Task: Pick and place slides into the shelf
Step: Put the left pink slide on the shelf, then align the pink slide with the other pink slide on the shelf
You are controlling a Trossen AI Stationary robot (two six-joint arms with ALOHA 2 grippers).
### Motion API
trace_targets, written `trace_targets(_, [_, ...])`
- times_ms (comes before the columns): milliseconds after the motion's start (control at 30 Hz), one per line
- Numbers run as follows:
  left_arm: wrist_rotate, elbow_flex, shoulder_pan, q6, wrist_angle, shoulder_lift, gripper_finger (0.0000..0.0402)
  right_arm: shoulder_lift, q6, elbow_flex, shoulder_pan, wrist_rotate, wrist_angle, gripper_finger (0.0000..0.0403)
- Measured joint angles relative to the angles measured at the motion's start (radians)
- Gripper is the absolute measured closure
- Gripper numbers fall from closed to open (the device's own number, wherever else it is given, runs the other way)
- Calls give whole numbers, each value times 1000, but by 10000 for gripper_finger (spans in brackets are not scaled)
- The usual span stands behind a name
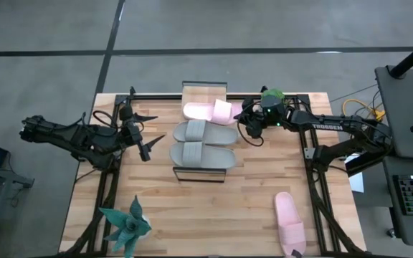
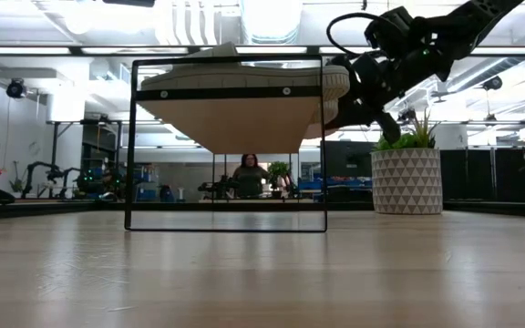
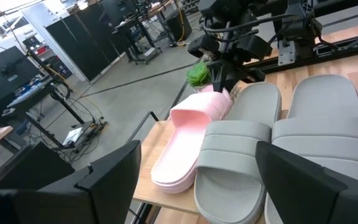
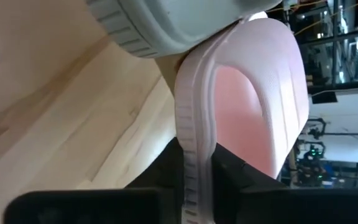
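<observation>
A pale pink slide [image 1: 208, 111] is seen on the light wood top of the shelf [image 1: 204, 89], at the upper centre of the high view, with its toe end pointing to the right. This end is gripped by the right gripper [image 1: 241, 119]: in the right wrist view the edge of the pink sole [image 4: 191, 143] is held between the two dark fingers, so the jaws are closed narrowly on it. Just below the pink slide in the high view, two grey slides [image 1: 203, 143] are laid side by side on the same shelf top, touching each other. The second pink slide [image 1: 290, 222] is found on the wooden table [image 1: 192, 215] at the lower right, well apart from the shelf.

The right arm is stretched from the right edge of the frame to the left, nearly level, with its wrist bent toward the shelf. In the low view the right gripper [image 2: 372, 87] is seen high at the upper right, beside the shelf top.

The left arm is extended from the left edge, and the left gripper [image 1: 149, 140] is held near the left side of the shelf, touching nothing. Its jaws are wide open, as the left wrist view shows.

A green star-shaped plant [image 1: 125, 222] is placed at the lower left of the table.
</observation>
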Motion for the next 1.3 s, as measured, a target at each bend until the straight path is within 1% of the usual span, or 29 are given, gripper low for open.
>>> trace_targets(233, [0, 0, 0, 0, 0, 0, 102, 0, 105, 0, 0, -18, -7, 301])
trace_targets(400, [0, 0, 0, 0, 0, 0, 102, 0, 151, 0, 0, -17, -5, 270])
trace_targets(600, [0, 0, 0, 0, 0, 0, 102, -13, 216, 0, 2, 22, -6, 241])
trace_targets(733, [0, 0, 0, 0, 0, 0, 102, -47, 309, 0, 5, 40, -19, 233])
trace_targets(1000, [0, 0, 0, 0, 1, -1, 102, -129, 361, 0, 5, 51, -125, 230])
trace_targets(1300, [0, 0, 0, -2, 2, -1, 102, -193, 508, 0, 14, 54, -138, 229])
